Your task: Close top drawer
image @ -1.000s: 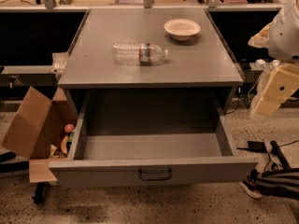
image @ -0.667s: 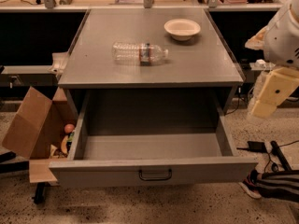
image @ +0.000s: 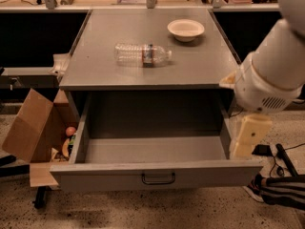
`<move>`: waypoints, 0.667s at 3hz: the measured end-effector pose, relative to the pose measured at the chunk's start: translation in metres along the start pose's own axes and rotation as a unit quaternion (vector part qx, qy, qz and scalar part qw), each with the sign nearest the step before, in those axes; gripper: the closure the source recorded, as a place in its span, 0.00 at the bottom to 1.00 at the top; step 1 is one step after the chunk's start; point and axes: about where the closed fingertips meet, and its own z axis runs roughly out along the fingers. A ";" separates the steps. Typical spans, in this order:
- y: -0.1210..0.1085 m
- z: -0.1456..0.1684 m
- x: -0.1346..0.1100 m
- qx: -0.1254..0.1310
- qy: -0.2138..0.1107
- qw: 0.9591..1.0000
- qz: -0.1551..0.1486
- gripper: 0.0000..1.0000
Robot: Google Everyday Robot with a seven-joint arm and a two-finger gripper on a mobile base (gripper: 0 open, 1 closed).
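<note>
The end effector [image: 249, 136] hangs just right of the pulled-out top drawer [image: 157, 174]. Whether its fingers are apart or together, I cannot tell. To its upper left, the label on the bottle [image: 142, 54] cannot be read.

The top drawer [image: 95, 175] stands pulled out at 6 o'clock from under the cabinet top [image: 95, 70], with its handle [image: 158, 178] mid-front. On the top, a bottle [image: 143, 55] lies on its side near the middle, and a bowl [image: 186, 30] sits at 1 o'clock from it. A box [image: 28, 132] sits on the floor at the drawer's 9 o'clock. The gripper [image: 249, 136] hangs at its 3 o'clock, just beside the right wall, below the arm [image: 271, 70].
</note>
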 end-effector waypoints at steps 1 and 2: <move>0.033 0.055 0.011 -0.036 -0.027 0.999 0.001 0.19; 0.065 0.112 0.026 -0.070 -0.067 0.995 0.020 0.43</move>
